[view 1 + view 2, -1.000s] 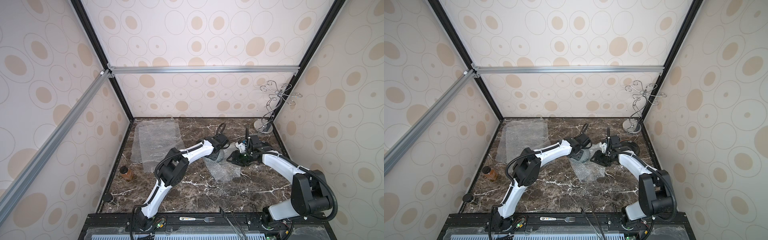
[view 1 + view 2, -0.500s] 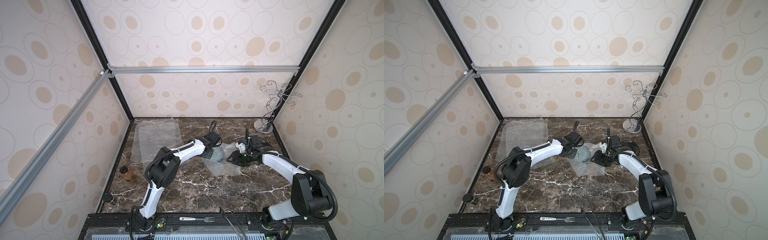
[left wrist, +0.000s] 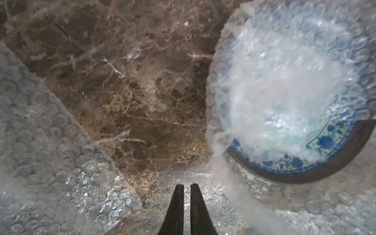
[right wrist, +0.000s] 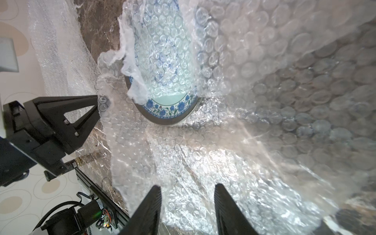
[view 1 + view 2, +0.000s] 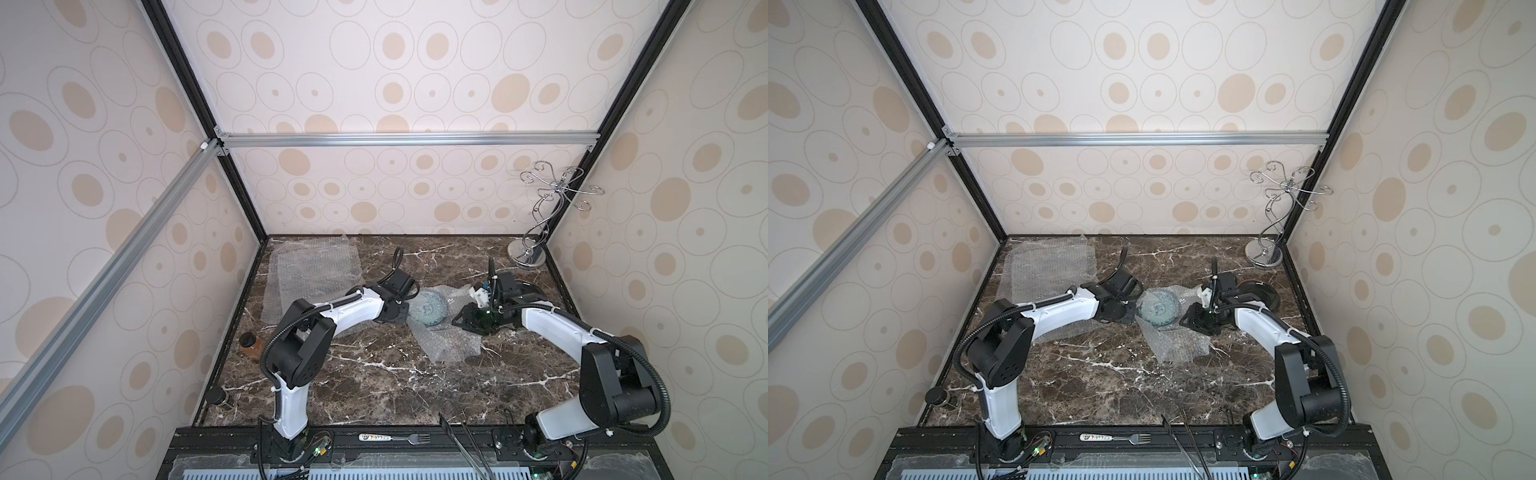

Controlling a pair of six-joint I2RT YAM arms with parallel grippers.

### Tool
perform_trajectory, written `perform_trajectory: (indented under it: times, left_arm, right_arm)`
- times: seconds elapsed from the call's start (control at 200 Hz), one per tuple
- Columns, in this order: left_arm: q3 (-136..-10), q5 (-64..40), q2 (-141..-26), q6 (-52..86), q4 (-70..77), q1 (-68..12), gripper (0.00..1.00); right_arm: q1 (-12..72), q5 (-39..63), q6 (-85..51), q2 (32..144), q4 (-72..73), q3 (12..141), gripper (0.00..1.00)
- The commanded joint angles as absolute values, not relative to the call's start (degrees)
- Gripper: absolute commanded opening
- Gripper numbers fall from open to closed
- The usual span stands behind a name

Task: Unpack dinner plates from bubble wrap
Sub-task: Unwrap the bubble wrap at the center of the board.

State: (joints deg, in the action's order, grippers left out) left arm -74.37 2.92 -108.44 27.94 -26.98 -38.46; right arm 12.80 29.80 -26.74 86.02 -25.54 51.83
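A dinner plate [image 5: 428,309] [image 5: 1158,307] with a blue floral pattern and a dark rim lies mid-table on the bubble wrap [image 5: 449,345] [image 5: 1179,345], with a loose fold of wrap over most of it. My left gripper [image 5: 409,319] [image 3: 187,186] is at the plate's left side, shut on the wrap's edge. In the right wrist view its fingertips [image 4: 97,100] pinch that edge beside the plate [image 4: 173,105]. My right gripper [image 5: 457,322] [image 4: 188,188] stands open over the wrap on the plate's right. Behind my right wrist lies a dark plate [image 5: 530,291].
Flat bubble wrap sheets [image 5: 316,270] [image 5: 1050,266] lie at the back left. A chrome wire stand [image 5: 525,257] occupies the back right corner. An amber bottle [image 5: 249,345] and a black-capped jar [image 5: 218,399] sit by the left wall. A fork [image 5: 395,437] and tongs [image 5: 465,444] rest on the front rail.
My left gripper has slid leftward off the plate to its left edge and shut on the wrap. More of the plate now shows. The right arm has stayed put.
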Motion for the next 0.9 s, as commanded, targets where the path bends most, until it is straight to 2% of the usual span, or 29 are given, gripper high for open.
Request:
perform_trajectory:
  times: [0.0, 0.23, 0.255, 0.32, 0.56, 0.67, 0.895]
  left_arm:
    - [-72.64, 1.54, -105.46, 29.97, -24.11, -37.56, 0.1]
    - [-70.4, 0.47, -102.87, 30.63, -22.81, -37.1, 0.11]
    - [-71.03, 0.36, -102.59, 30.47, -23.21, -37.18, 0.14]
    - [-73.21, -0.21, -102.13, 29.9, -24.64, -37.17, 0.3]
    - [-80.85, -3.44, -104.74, 29.28, -26.06, -38.34, 0.64]
    - [-86.47, -3.13, -109.28, 27.41, -28.14, -39.51, 0.72]
    - [-99.34, 1.86, -120.12, 21.98, -35.81, -42.45, 0.77]
  right_arm:
    - [13.1, 29.16, -26.81, 86.89, -26.2, 52.18, 0.46]
    - [13.1, 28.81, -26.88, 89.46, -26.46, 54.96, 0.48]
    - [13.07, 28.7, -26.89, 89.71, -26.37, 55.29, 0.49]
    - [13.09, 28.58, -26.86, 90.25, -26.49, 55.95, 0.49]
    - [12.9, 28.62, -26.71, 91.16, -26.26, 56.23, 0.49]
    - [12.12, 30.22, -26.98, 90.31, -25.84, 55.29, 0.49]
    - [9.63, 30.1, -26.15, 86.6, -27.05, 52.68, 0.5]
